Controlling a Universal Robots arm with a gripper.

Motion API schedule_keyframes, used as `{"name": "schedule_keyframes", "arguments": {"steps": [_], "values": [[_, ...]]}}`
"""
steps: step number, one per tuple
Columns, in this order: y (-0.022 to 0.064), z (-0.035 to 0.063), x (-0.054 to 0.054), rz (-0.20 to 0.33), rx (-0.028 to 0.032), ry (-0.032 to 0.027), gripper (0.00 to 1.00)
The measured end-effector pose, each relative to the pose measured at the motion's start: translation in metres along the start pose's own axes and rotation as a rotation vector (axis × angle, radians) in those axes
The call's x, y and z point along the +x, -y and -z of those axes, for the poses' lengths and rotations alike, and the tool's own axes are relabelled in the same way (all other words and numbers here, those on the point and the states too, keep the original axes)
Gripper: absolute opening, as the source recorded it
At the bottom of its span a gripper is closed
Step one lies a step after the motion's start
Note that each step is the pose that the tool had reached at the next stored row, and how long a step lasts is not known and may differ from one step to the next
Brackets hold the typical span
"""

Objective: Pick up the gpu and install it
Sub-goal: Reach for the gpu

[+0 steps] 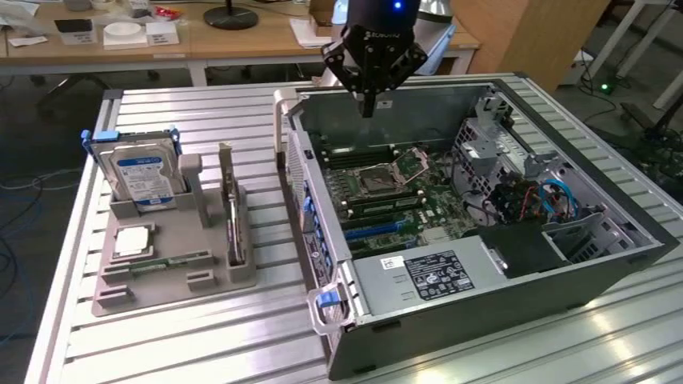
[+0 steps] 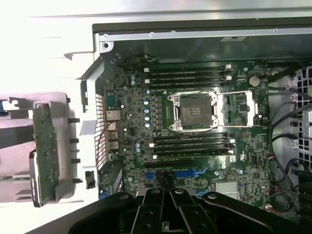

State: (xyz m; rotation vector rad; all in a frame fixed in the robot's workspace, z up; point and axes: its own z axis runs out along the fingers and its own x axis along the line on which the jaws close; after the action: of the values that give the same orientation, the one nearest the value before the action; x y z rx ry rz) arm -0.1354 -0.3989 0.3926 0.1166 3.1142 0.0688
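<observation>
Jaws of the black gripper (image 1: 369,106) are pressed together and empty, hanging over the far wall of the open metal computer case (image 1: 597,268) and its green motherboard (image 1: 401,200). The gpu (image 1: 227,204), a thin flat card, stands on edge outside the case to the exterior view's left, its long axis roughly parallel to the case side. It sits slotted in a matte grey holder (image 1: 171,268) on the ribbed metal worktop (image 1: 213,336).
</observation>
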Motion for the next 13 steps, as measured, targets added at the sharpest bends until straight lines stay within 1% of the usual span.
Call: {"name": "schedule_keyframes", "arguments": {"steps": [13], "values": [[0.0021,-0.0009,0.028,0.000,0.0000,-0.0003,0.11]]}}
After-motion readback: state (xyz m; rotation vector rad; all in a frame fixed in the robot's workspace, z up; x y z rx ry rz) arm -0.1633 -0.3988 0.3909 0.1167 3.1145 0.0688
